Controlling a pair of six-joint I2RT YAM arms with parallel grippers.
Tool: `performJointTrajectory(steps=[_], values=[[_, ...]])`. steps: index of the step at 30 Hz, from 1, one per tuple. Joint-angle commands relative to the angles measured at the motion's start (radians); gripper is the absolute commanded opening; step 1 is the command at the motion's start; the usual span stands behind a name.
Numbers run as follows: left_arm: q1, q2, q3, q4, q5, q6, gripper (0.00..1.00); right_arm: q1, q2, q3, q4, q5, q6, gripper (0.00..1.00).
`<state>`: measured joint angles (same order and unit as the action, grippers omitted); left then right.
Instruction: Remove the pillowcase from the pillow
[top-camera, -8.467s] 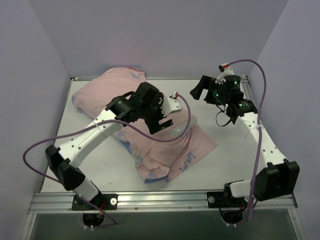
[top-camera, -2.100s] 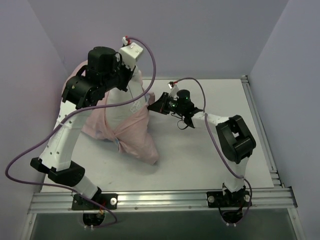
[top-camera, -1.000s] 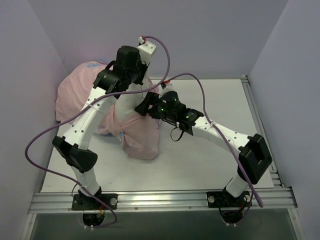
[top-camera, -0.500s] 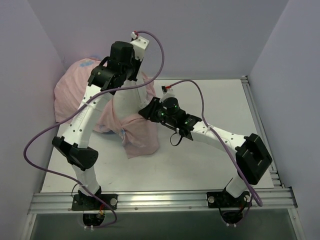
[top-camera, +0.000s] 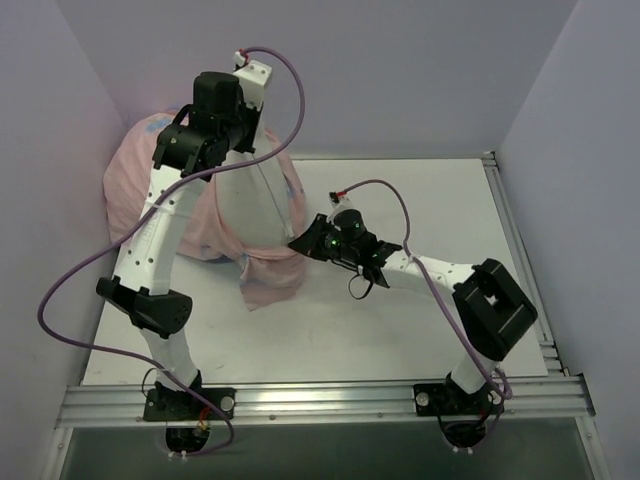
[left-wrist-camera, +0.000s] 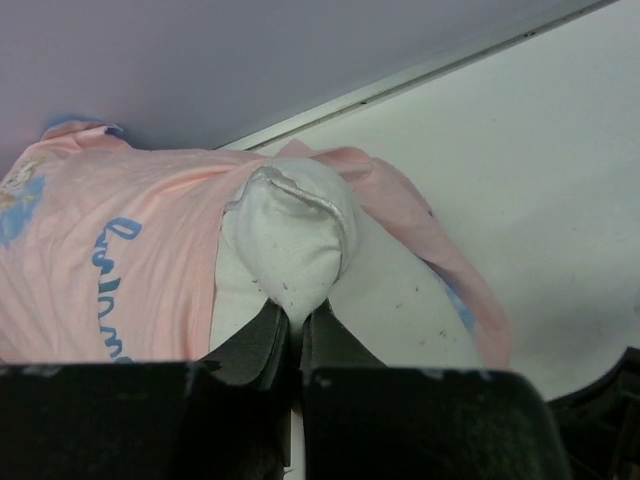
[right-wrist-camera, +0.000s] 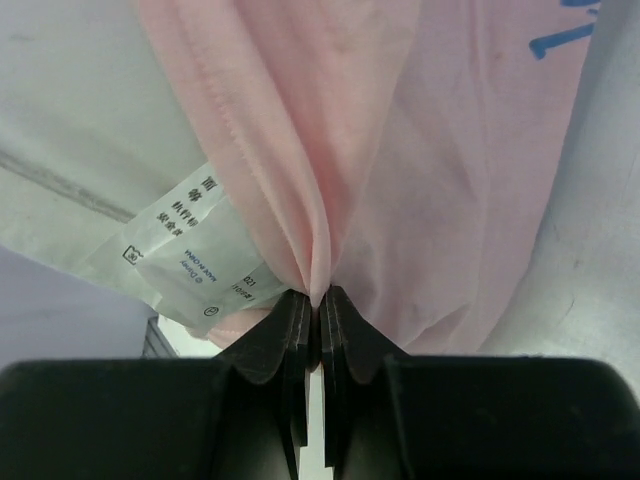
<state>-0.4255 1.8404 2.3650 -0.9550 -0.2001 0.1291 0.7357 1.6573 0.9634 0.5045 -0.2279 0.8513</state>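
Starting at the near edge of the table (top-camera: 380, 330). Then on to the right gripper (right-wrist-camera: 315, 300), low over the middle: jaws pressed together on a fold of the pillowcase (right-wrist-camera: 430, 160), pale pink side out, pinched right at the tips. Just left of that pinch in the wrist view, a white care label (right-wrist-camera: 185, 250) with small print, hanging off the seam. Blue lettering on the pink at the upper right corner there. From above, a loose pink flap draped down beside that gripper, touching the table.

Further back, the pillow (left-wrist-camera: 290, 235): white, bared in a tall strip and drawn up out of the pink cloth, with the pillowcase bunched around its sides and heaped to the left against the wall (top-camera: 90, 120).

Up high and furthest back, the left gripper (left-wrist-camera: 296, 335): closed narrow on the pillow's rounded white corner, holding it well above the table. Pink cloth with blue script spread to the left of that corner, and a sliver of blue peeking out along the pink edge on the right.
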Motion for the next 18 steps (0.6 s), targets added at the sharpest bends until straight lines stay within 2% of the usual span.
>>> performJointTrajectory(steps=[1,6,9,14,17,18], values=[[0.048,-0.115,0.163,0.182,-0.050,0.000,0.02,-0.108,0.136,-0.052,-0.049,-0.077,-0.011,0.00],[0.051,-0.170,0.226,0.159,-0.048,0.024,0.02,-0.154,0.312,0.073,-0.014,-0.139,-0.009,0.00],[0.057,-0.205,0.209,0.151,-0.048,0.036,0.02,-0.171,0.383,0.118,0.021,-0.168,0.020,0.00],[0.071,-0.260,0.065,0.173,-0.047,0.066,0.02,-0.208,0.354,0.101,0.094,-0.198,0.062,0.00],[0.070,-0.268,-0.053,0.158,-0.009,0.134,0.02,-0.208,0.283,0.092,0.051,-0.186,0.000,0.00],[0.067,-0.244,-0.106,0.139,0.054,0.142,0.02,-0.184,0.256,0.100,0.034,-0.186,-0.018,0.00]])
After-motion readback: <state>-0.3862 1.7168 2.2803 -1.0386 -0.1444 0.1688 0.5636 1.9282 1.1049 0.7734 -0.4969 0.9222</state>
